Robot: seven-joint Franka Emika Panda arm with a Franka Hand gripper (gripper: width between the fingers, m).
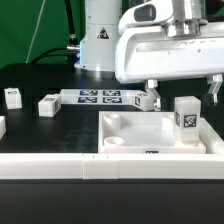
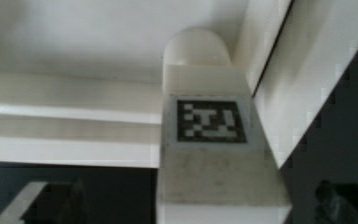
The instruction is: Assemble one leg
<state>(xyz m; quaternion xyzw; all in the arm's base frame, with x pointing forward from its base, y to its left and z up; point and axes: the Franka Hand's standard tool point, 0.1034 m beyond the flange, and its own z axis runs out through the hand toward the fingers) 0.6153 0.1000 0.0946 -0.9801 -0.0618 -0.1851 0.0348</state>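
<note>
1. Exterior view: the gripper hangs at about 2 o'clock from frame centre, pointing down at a tilt.
2. Jaws are spread wide & hold nothing. One finger is on the 9 o'clock side of the leg, the other on its 3 o'clock side, w/ a clear gap each way.
3. The leg stands upright at approx 3 o'clock from centre, on the tray, w/ its tag facing the camera. Can't tell if its foot sits in a socket.
4. Fingertips are roughly level w/ the leg's top, no contact seen.
5. The tray fills the 4-5 o'clock part of the frame. A round corner socket shows at its 9 o'clock end.
6. The marker board lies flat on the black table, just off centre at 11 o'clock, beyond the tray.
7. Spare legs: one lies at the board's 3 o'clock end, just beside it. Two more are out at 9 o'clock, well apart from the tray.
8. Wrist view: the leg runs up the middle, tag toward the lens, white tray behind. A dark finger shows on each side of it w/ a dark gap between. Pic is blurry, fine detail unreadable.
</note>
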